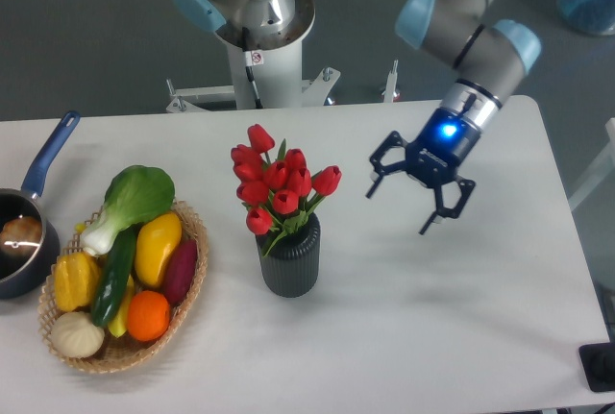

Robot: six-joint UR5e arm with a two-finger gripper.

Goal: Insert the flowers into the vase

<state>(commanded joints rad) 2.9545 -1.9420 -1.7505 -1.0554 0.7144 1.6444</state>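
Note:
The flowers (277, 185), a bunch of red tulip buds on green stems, stand upright with their stems down in the vase (289, 258), a dark ribbed cylinder near the middle of the table. My gripper (397, 211) hangs to the right of the bunch, well apart from it, with its fingers spread open and nothing between them. A blue light glows on its wrist.
A wicker basket (188, 284) of fruit and vegetables sits at the left, beside the vase. A blue-handled saucepan (29, 222) lies at the far left edge. The robot's base (259, 39) stands behind the table. The table's right edge (562, 203) is close to the arm.

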